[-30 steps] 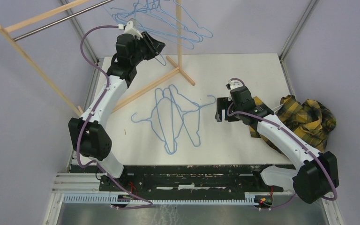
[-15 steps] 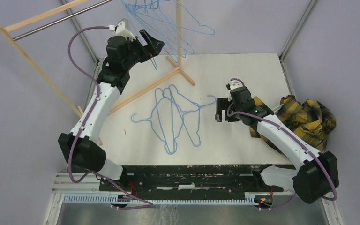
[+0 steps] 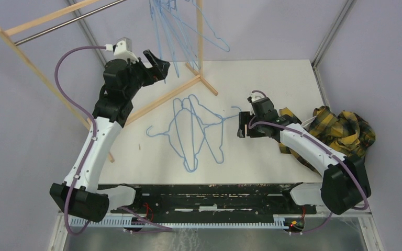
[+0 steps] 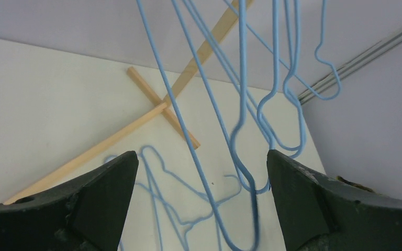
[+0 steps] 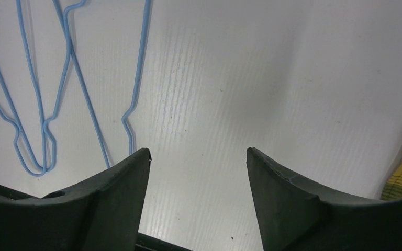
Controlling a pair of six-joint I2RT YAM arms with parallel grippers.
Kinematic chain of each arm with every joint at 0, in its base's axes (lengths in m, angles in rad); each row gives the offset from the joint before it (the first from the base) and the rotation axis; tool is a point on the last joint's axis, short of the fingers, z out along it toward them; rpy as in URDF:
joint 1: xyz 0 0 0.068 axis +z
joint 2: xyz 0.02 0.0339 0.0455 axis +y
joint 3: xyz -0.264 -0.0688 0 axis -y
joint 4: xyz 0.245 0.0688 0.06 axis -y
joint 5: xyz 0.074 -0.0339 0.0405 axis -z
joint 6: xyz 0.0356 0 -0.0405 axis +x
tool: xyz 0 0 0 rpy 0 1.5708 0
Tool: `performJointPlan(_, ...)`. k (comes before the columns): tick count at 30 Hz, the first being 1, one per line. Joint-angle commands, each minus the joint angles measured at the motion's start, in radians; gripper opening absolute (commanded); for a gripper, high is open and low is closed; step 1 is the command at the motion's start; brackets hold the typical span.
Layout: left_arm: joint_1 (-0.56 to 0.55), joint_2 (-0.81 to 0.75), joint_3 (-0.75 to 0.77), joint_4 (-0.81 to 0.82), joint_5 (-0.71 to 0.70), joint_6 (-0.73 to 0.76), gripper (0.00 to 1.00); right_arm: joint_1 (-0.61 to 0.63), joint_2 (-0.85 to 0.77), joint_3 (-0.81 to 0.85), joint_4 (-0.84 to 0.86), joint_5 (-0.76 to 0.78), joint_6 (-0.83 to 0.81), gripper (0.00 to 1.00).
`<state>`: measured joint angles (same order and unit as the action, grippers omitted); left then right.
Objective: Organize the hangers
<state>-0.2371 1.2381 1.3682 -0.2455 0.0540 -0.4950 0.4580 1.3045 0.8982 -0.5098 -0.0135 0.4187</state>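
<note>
Several light-blue wire hangers (image 3: 175, 36) hang from the rack's rod at the top. In the left wrist view these hanging hangers (image 4: 243, 104) dangle loose in front of the fingers. My left gripper (image 3: 159, 61) is raised just left of them, and this left gripper (image 4: 201, 153) is open wide and grips nothing. More hangers (image 3: 193, 130) lie overlapped on the white table (image 3: 272, 78). My right gripper (image 3: 240, 126) hovers low just right of that pile, near one hook. It (image 5: 198, 150) is open over bare table, with the hangers (image 5: 68, 52) to its upper left.
The wooden rack has an upright post (image 3: 200, 36), a base bar (image 3: 157, 102) across the table's back left, and a metal rod (image 3: 68, 23). A yellow plaid cloth (image 3: 345, 128) lies at the right edge, behind the right arm.
My left gripper opened and drew back to the left, away from the hanging hangers, which swung closer together. The right gripper edged left toward the hangers on the table and narrowed slightly.
</note>
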Motion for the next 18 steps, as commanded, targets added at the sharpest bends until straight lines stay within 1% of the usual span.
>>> performJointPlan(1,0.007,-0.108,-0.107,-0.039,-0.031,0.057,0.99,0.010,0.092,0.020,0.077,-0.061,0.024,0.74)
performJointPlan(4,0.007,-0.167,-0.188,-0.060,-0.030,0.055,1.00,0.019,0.173,0.065,0.095,-0.078,0.024,0.71)
performJointPlan(8,0.007,-0.242,-0.296,-0.084,-0.029,0.052,0.97,0.039,0.274,0.164,0.106,-0.114,0.027,0.64)
performJointPlan(11,0.006,-0.302,-0.390,-0.091,-0.029,0.043,0.95,0.071,0.328,0.229,0.102,-0.123,0.035,0.61)
performJointPlan(18,0.006,-0.372,-0.564,-0.085,-0.015,-0.001,0.91,0.184,0.449,0.358,0.097,-0.111,0.063,0.60)
